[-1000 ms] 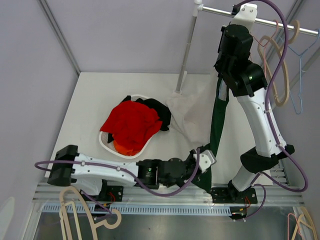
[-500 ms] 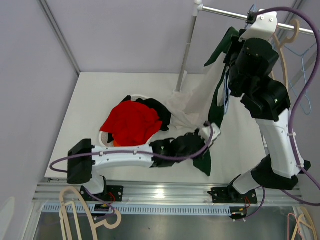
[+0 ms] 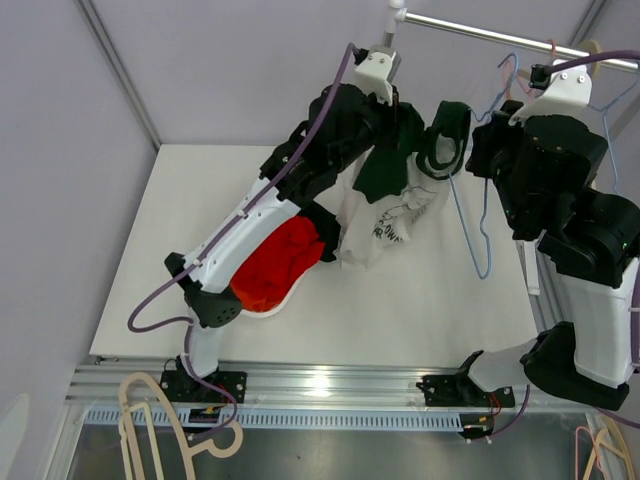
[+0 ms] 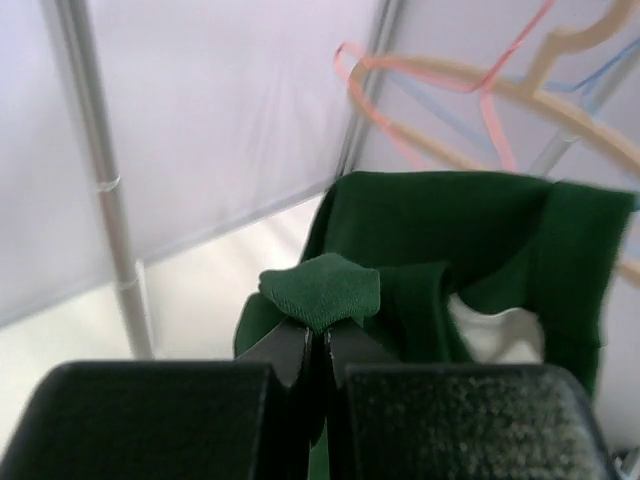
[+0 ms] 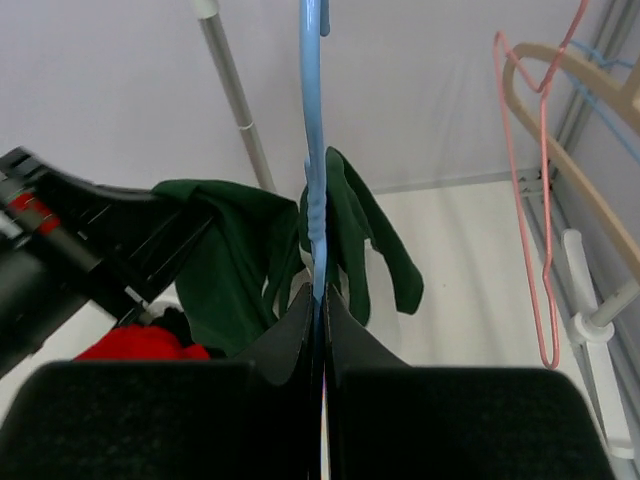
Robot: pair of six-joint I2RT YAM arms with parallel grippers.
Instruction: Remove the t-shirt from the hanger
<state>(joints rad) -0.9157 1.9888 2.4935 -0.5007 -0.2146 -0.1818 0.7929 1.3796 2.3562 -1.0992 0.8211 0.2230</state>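
Green jersey, a bunched fold of it, nipped tight between the left fingers [image 4: 318, 335], closed down to a sliver with cloth pushing up over the tips. Pinched likewise between the right fingers [image 5: 320, 300]: the thin blue hanger [image 5: 313, 120], clamped on its wire with no gap showing. Held up in the air between the two, the t-shirt [image 3: 388, 165], well above the bench [image 3: 440, 310], draped partly round the hanger and partly drawn toward the left side. Not yet free, by the look of it: green hanging on either side of the wire in the right wrist view. Likely to handle as light, limp and stretchy, with no shape of its own, prone to snagging on a hanger shoulder rather than sliding off. Best gripped in a thick gather near collar or shoulder, as now, not by a single thin edge. Further out, red clothes [image 3: 275, 260] in a heap, spare hangers [image 4: 540, 105] on the rail [image 3: 500, 33].
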